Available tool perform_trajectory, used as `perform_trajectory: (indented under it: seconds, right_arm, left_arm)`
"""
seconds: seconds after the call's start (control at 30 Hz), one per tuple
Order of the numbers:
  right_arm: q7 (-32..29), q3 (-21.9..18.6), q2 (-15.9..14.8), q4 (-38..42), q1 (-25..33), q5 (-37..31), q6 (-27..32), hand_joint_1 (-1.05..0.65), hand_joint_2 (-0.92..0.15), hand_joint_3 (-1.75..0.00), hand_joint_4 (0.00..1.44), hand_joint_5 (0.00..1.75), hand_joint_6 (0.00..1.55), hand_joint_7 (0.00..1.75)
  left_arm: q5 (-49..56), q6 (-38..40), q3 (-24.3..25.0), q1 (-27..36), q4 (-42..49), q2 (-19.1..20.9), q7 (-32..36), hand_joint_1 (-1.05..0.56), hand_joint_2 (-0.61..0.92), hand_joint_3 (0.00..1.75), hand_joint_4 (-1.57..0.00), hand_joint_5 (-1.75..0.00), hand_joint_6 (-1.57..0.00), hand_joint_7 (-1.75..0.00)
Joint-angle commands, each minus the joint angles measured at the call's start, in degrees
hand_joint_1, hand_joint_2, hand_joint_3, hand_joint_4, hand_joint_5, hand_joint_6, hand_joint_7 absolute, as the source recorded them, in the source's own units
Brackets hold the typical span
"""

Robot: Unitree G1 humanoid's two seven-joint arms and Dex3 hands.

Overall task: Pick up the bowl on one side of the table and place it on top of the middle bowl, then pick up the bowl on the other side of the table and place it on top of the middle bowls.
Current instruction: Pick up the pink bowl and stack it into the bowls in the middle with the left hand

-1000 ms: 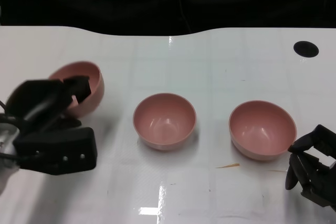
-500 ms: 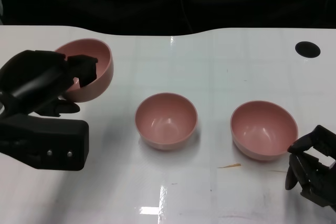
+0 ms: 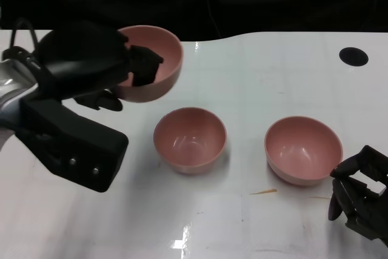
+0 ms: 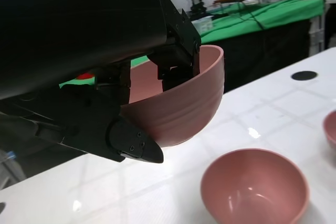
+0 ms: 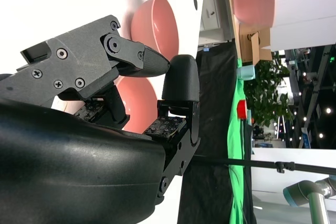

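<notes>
My left robot hand (image 3: 91, 65) pinches the side bowl (image 3: 151, 62) by its rim, aloft behind the middle bowl (image 3: 190, 139); first stacking step, next I must centre over it and lower; right robot hand (image 3: 362, 195), fingers curled, holds nothing beside the right bowl (image 3: 302, 149) on the worktop (image 3: 254, 71).

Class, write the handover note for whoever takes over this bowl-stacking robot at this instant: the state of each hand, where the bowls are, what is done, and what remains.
Left hand: grips the lifted bowl by its rim, raised off the table, behind and to the left of the middle bowl.
Right hand: holds nothing, fingers curled, beside the right bowl.
Done: first bowl picked up.
Left: set it on the middle bowl, then pick up the right bowl, which sits on the table, and stack it on top.
</notes>
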Motion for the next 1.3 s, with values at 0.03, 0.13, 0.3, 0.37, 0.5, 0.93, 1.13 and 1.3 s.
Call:
perform_trajectory:
  seconds: [0.03, 0.13, 0.3, 0.37, 0.5, 0.93, 1.13, 1.3]
  right_arm:
    - [-0.47, 0.02, 0.31, -0.89, 0.4, 0.01, -0.39, -0.18, -0.76, -0.66, 0.82, 1.75, 0.71, 1.52]
    - [-0.7, 0.21, 0.63, -1.05, 0.57, -0.45, -0.8, -0.18, -0.77, -0.66, 0.82, 1.75, 0.71, 1.52]
    - [-0.77, 0.58, 0.93, -1.96, 1.05, -0.57, -0.47, -0.18, -0.78, -0.66, 0.82, 1.75, 0.72, 1.52]
    - [-0.83, 0.72, 1.12, -2.22, 1.23, -0.62, -0.57, -0.18, -0.78, -0.66, 0.82, 1.75, 0.72, 1.51]
    - [-1.17, 1.07, 1.3, -2.15, 1.37, -1.53, -1.5, -0.2, -0.78, -0.65, 0.82, 1.75, 0.72, 1.51]
    - [-2.46, 2.58, 2.4, -2.84, 1.9, -2.0, -1.67, -0.2, -0.79, -0.62, 0.81, 1.75, 0.72, 1.51]
    - [-3.32, 3.17, 3.11, -3.55, 2.2, -2.92, -1.35, -0.2, -0.8, -0.61, 0.81, 1.75, 0.72, 1.53]
    - [-3.81, 3.61, 3.29, -4.28, 2.52, -2.91, -0.9, -0.2, -0.8, -0.61, 0.82, 1.75, 0.72, 1.53]
  left_arm:
    - [0.69, -2.06, -1.76, -2.83, 3.21, -1.49, -0.54, -0.18, 0.92, 0.15, -1.05, -0.7, -1.03, -0.53]
    - [1.14, -2.13, -2.81, -4.03, 5.02, -3.11, -0.78, -0.18, 0.92, 0.14, -1.06, -0.73, -1.06, -0.51]
    - [2.98, -4.28, -4.62, -4.92, 9.62, -5.98, 2.22, -0.12, 0.92, 0.07, -0.73, -1.67, -0.61, -1.59]
    - [3.49, -5.37, -5.09, -5.19, 11.32, -6.68, 3.37, -0.11, 0.92, 0.07, -0.72, -1.73, -0.59, -1.65]
    - [5.13, -6.0, -6.25, -5.2, 13.33, -8.1, 4.45, -0.13, 0.92, 0.07, -0.76, -1.53, -0.72, -1.23]
    - [7.74, -7.72, -8.64, -4.92, 18.06, -11.92, 8.7, -0.14, 0.92, 0.05, -0.72, -1.72, -0.68, -1.39]
    - [7.8, -8.09, -8.9, -4.36, 18.19, -11.79, 8.93, -0.12, 0.92, 0.04, -0.7, -1.75, -0.6, -1.59]
    - [8.33, -7.62, -9.06, -3.94, 17.98, -11.68, 9.2, -0.12, 0.92, 0.04, -0.72, -1.65, -0.63, -1.5]
